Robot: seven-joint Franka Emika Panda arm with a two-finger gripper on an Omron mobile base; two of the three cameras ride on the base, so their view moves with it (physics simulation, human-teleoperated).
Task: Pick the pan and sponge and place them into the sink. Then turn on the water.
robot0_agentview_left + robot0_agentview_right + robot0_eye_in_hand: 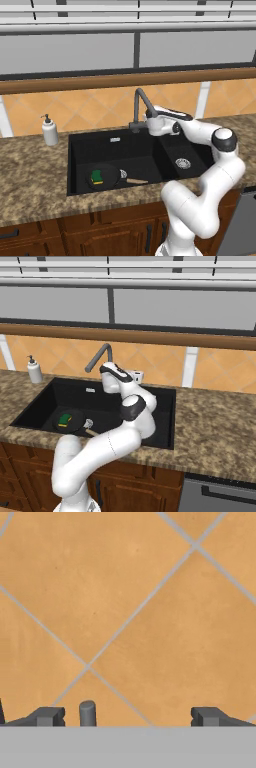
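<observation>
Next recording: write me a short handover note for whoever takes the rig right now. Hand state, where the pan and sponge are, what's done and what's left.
Hand: open, empty, up at the faucet, facing the tiled wall; a small grey upright post stands between its fingertips.
Pan: in the sink's left basin, handle pointing right.
Sponge: lying in the pan, green side up.
Done: both items are in the sink.
Left: turn on the water; no stream shows at the spout.

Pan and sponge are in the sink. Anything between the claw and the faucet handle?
Nothing visible. The open claw faces the tile wall, and the grey handle post stands between its fingertips, nearer the one on the hand view's left.
</observation>
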